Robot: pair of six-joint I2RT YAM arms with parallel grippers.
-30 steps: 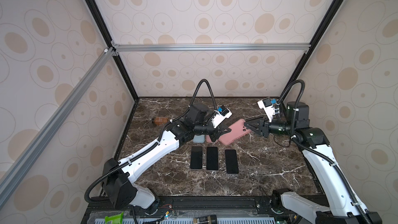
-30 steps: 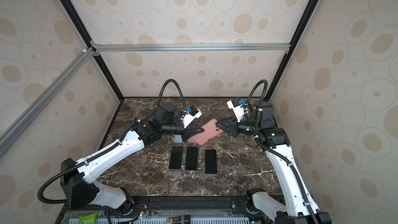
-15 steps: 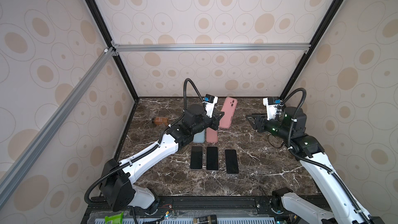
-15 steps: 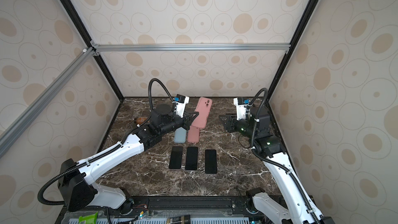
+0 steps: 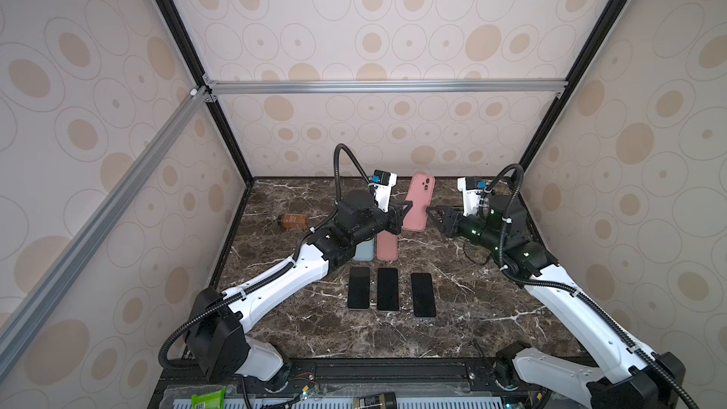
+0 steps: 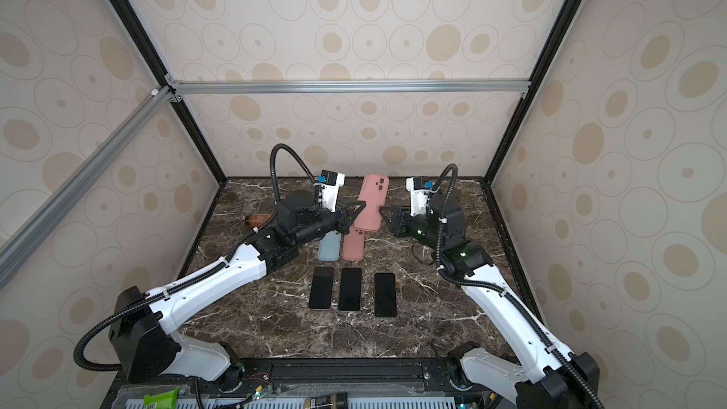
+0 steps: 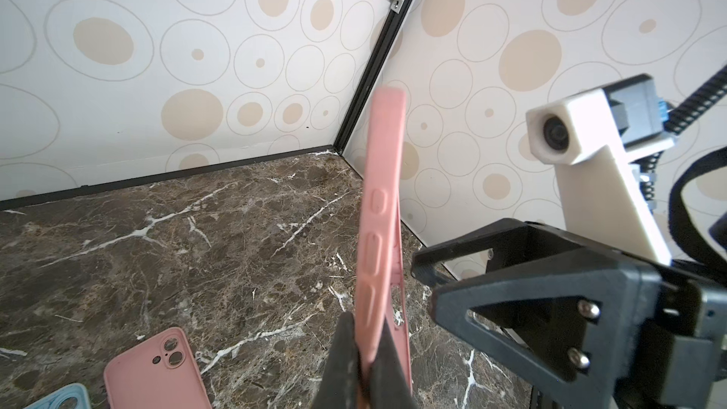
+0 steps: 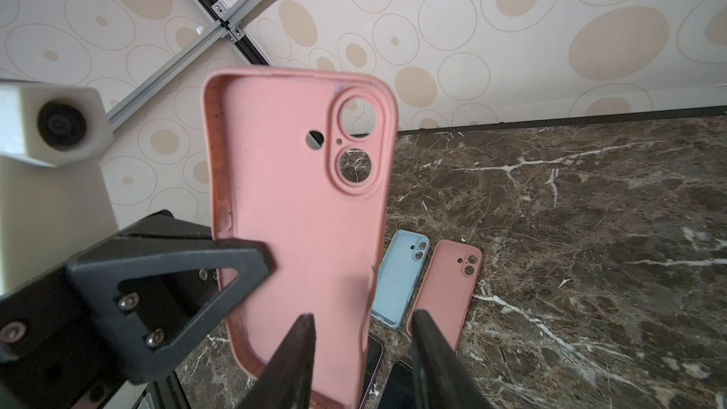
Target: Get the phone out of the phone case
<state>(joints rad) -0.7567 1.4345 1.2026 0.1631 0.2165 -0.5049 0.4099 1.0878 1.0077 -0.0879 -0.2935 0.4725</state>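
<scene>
Both top views: pink phone case (image 5: 419,206), centre frame, long axis up-frame, camera end topmost, clamped by left gripper (image 5: 407,210); right gripper (image 5: 434,214) gapes beside it. Left wrist: case edge-on over marble table (image 7: 196,249). Right wrist: hollow side faces, spotted walls (image 8: 511,33) behind

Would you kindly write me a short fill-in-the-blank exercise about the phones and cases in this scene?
The left gripper is shut on the raised case, whose colour is ___.
The phones lying in a row on the table number ___.
The right gripper is ___.
The brown bottle lies on its ___.
Missing words: pink; three; open; side.
</scene>
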